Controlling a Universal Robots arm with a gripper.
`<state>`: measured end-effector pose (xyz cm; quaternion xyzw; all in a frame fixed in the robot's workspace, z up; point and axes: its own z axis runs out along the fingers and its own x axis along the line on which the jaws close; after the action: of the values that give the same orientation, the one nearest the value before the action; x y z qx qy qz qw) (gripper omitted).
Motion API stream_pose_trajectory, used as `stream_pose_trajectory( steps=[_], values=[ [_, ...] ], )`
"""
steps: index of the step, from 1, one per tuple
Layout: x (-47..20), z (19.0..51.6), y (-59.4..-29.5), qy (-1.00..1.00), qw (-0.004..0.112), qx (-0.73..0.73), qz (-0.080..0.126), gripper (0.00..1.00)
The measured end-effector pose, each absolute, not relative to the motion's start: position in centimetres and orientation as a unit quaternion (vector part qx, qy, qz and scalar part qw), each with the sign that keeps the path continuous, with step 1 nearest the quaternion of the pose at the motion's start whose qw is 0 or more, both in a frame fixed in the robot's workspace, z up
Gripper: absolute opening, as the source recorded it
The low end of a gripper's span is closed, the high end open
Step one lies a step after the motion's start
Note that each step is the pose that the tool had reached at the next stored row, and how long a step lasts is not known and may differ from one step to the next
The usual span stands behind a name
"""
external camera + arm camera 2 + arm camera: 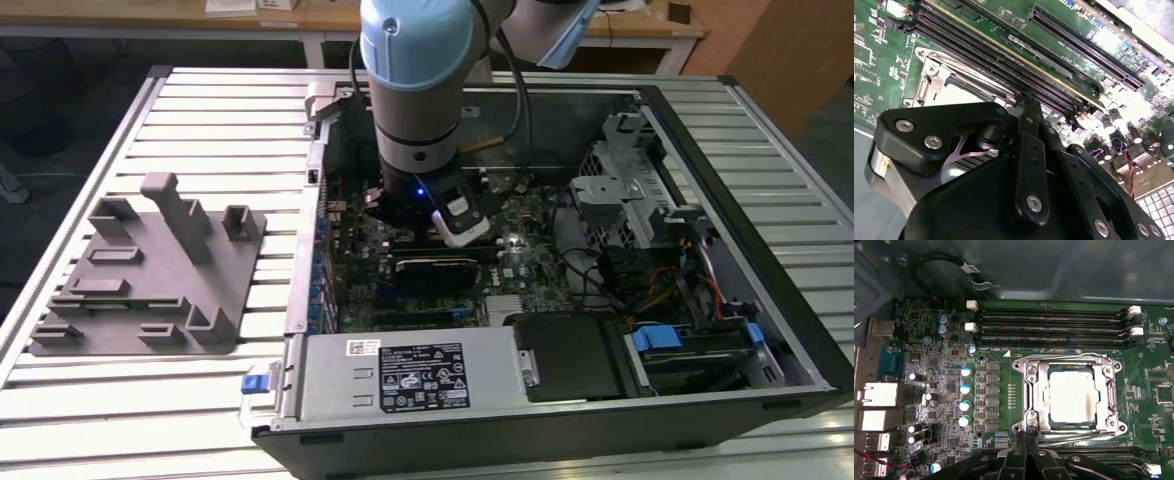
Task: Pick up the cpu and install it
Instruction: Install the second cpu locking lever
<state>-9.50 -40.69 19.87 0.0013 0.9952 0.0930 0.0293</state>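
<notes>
The cpu [1070, 392], a square chip with a pale silvery top, lies flat inside the metal socket frame [1070, 395] on the green motherboard. My gripper [1025, 439] is beside the socket's edge, just off one side of the frame, with its two black fingers pressed together and nothing between them. In the second wrist view the gripper [1026, 102] tapers to a thin closed tip right next to the socket frame [929, 75], and the black linkage hides most of the socket. In the exterior view the arm [414, 110] reaches down into the open computer case [561, 400].
Memory slots [1054, 325] run along the socket. Capacitors [965, 395] and rear ports [876, 395] stand on the board. A grey fixture tray [147, 280] lies on the slatted table at the exterior view's left. The power supply [407, 375] and drive cage [627, 190] line the case.
</notes>
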Motion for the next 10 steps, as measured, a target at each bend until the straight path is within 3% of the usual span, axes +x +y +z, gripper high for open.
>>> stream_pose_trajectory(
  steps=[10],
  values=[
    [-9.67, 19.69, -40.69, 0.995, 0.029, 0.001, 0.095, 0.11]
  ],
)
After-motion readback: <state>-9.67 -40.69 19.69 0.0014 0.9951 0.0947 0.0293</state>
